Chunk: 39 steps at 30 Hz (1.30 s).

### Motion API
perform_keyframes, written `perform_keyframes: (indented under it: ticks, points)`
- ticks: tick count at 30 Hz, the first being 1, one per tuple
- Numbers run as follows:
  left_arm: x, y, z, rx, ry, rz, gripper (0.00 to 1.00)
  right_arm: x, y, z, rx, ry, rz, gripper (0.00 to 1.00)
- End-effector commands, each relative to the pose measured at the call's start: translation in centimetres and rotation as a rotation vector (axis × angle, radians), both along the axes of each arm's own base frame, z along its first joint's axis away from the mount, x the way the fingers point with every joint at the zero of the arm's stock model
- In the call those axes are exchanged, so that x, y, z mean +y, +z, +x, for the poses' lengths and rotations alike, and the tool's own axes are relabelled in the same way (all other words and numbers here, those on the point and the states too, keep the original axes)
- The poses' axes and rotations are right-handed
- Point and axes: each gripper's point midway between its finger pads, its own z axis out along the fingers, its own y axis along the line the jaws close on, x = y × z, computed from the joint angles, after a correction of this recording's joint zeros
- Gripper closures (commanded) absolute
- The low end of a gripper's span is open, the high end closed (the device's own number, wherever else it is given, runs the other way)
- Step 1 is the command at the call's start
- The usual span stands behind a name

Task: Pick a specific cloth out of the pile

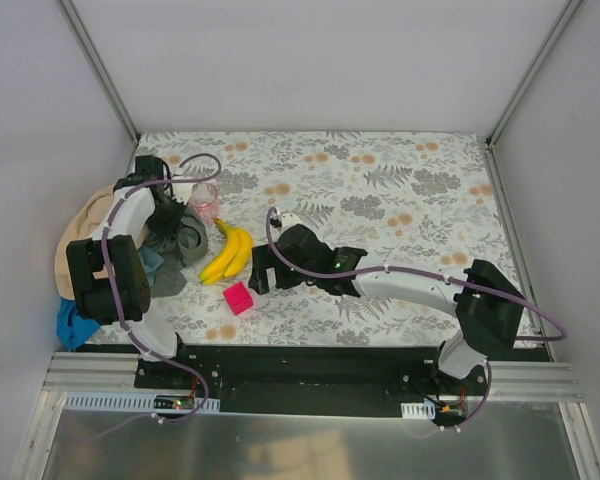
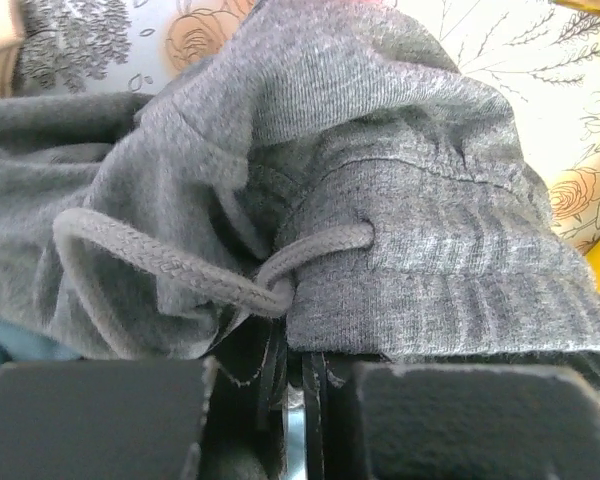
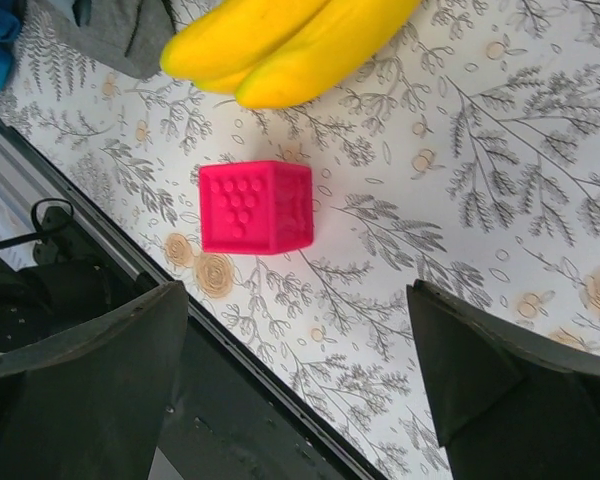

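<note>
The pile [image 1: 85,235] of tan, blue and dark grey-green cloths lies at the table's left edge. The dark grey-green cloth [image 1: 188,240] sits on its right side, beside the bananas. In the left wrist view this cloth [image 2: 410,230] fills the frame, showing a ribbed waistband and a looped drawstring [image 2: 160,260]. My left gripper [image 2: 300,355] is shut with the fabric's edge at its fingertips; from above it [image 1: 170,225] is down in the cloth. My right gripper [image 3: 295,290] hangs open over bare table just right of the bananas, nothing between its fingers.
A bunch of bananas [image 1: 230,255] lies right of the pile. A pink cube [image 1: 239,297] sits near the front edge, just ahead of the right gripper [image 1: 260,270]. A pink cup [image 1: 205,203] stands behind the cloth. White walls close in left, back and right.
</note>
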Motion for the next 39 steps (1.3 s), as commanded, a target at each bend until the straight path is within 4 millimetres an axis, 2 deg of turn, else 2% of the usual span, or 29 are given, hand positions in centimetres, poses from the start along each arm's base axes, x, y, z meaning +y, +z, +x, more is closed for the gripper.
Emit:
perform_keyframes:
  ticks: [1,6,9,12,16,21,24,25,26,28,31,34,35,37,39]
  points:
    - [1.2,6.9,1.5,-0.219,0.087,0.057,1.0,-1.7,2.9,0.7,-0.099,-0.041,0.032,0.01]
    - [2.5,17.3,0.0,-0.518,0.16,0.104,1.0,-3.9,3.3,1.2,-0.144,-0.082,0.002,0.01]
    - [3.9,24.0,-1.7,-0.692,0.221,0.168,1.0,-5.4,3.8,1.9,-0.175,-0.123,-0.01,0.0]
    - [3.9,30.1,-3.6,-0.858,0.24,0.202,1.0,-7.1,4.4,2.7,-0.188,-0.163,-0.016,0.01]
    - [3.8,36.3,-5.5,-1.017,0.269,0.214,1.0,-9.6,4.8,3.9,-0.195,-0.228,-0.016,0.01]
    - [4.8,43.8,-6.9,-1.187,0.365,0.243,1.0,-12.5,5.0,4.9,-0.193,-0.294,-0.021,0.0]
    - [4.4,50.5,-8.5,-1.362,0.407,0.209,1.0,-14.3,5.3,5.6,-0.198,-0.337,-0.025,0.01]
    - [4.0,51.8,-8.6,-1.399,0.401,0.178,1.0,-15.2,5.3,6.0,-0.2,-0.365,-0.034,0.01]
    - [3.1,52.8,-8.4,-1.428,0.375,0.124,1.0,-16.3,5.4,6.6,-0.202,-0.404,-0.047,0.0]
    - [1.4,53.4,-7.3,-1.44,0.322,0.016,1.0,-18.9,5.2,7.7,-0.183,-0.496,-0.073,0.01]
    - [-0.5,52.9,-4.0,-1.401,0.265,-0.113,1.0,-22.6,5.1,9.1,-0.146,-0.607,-0.072,0.01]
    - [-2.0,51.8,-0.2,-1.349,0.24,-0.068,1.0,-26.7,5.5,10.1,-0.156,-0.718,-0.089,0.01]
    - [-3.4,51.3,1.2,-1.33,0.212,-0.057,1.0,-28.1,5.8,10.4,-0.163,-0.759,-0.095,0.0]
    - [-7.1,51.4,2.6,-1.33,0.105,-0.05,1.0,-31.0,5.7,10.7,-0.165,-0.828,-0.127,0.01]
    - [-11.2,52.7,3.4,-1.372,0.017,-0.062,1.0,-33.7,5.4,11.0,-0.164,-0.894,-0.147,0.01]
